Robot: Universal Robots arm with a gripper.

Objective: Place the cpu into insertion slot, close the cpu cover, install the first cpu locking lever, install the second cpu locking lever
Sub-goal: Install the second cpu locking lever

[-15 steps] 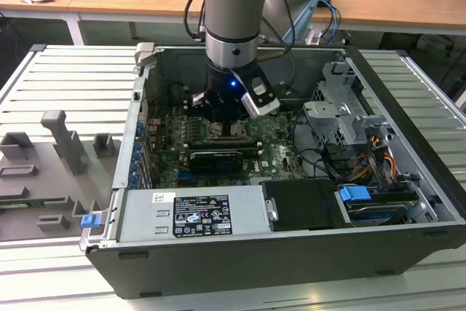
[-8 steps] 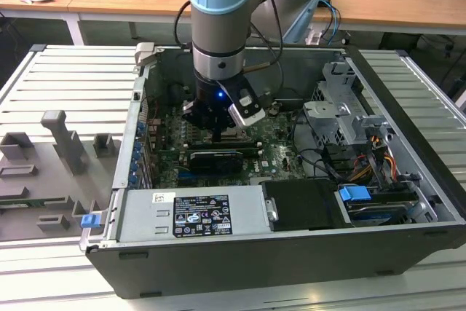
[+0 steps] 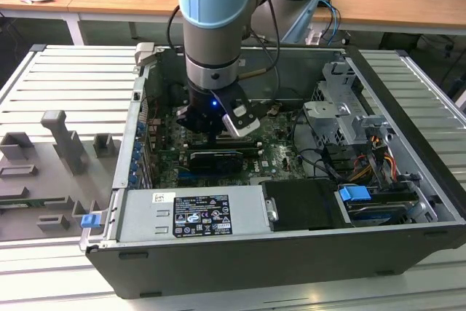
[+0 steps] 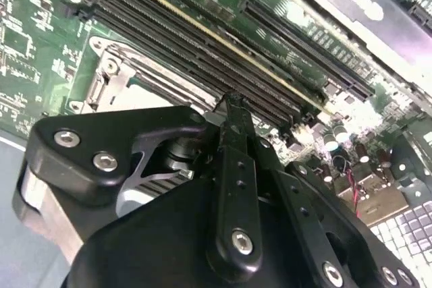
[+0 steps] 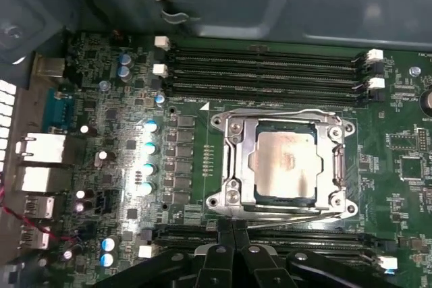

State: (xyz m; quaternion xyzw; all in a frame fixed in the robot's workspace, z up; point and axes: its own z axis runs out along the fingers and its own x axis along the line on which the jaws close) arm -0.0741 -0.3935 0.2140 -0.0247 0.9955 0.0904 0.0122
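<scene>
**Chip sits in its socket, gripper hangs close by**

A big computer case [image 3: 291,209] lies open on a ribbed grey table [image 3: 44,85]. The robot arm [image 3: 216,20] reaches down into the case, and its gripper [image 3: 218,132] hangs over the green circuit board [image 5: 121,166].

In the first wrist view, the cpu [image 5: 287,161] lies flat inside the insertion slot [image 5: 233,197], with its pale silver top facing up. The cpu cover [image 5: 337,166] is down over it, and the chip shows through the window in the middle of the cover. Thin metal locking levers [image 5: 270,113] run along the edges of the cover.

The socket sits between two rows of long black memory slots [image 5: 270,69] on the board. The gripper's black fingertips [image 5: 233,244] are pressed together and hold nothing. They hang just beside the edge of the socket, over the nearer row of memory slots, and I cannot tell if they touch the board.

In the second wrist view, one black finger [image 4: 236,160] points at the memory slots next to the socket's silver corner.

At the exterior view's left, grey blocks [image 3: 62,140] stand on the table beside the case.
</scene>
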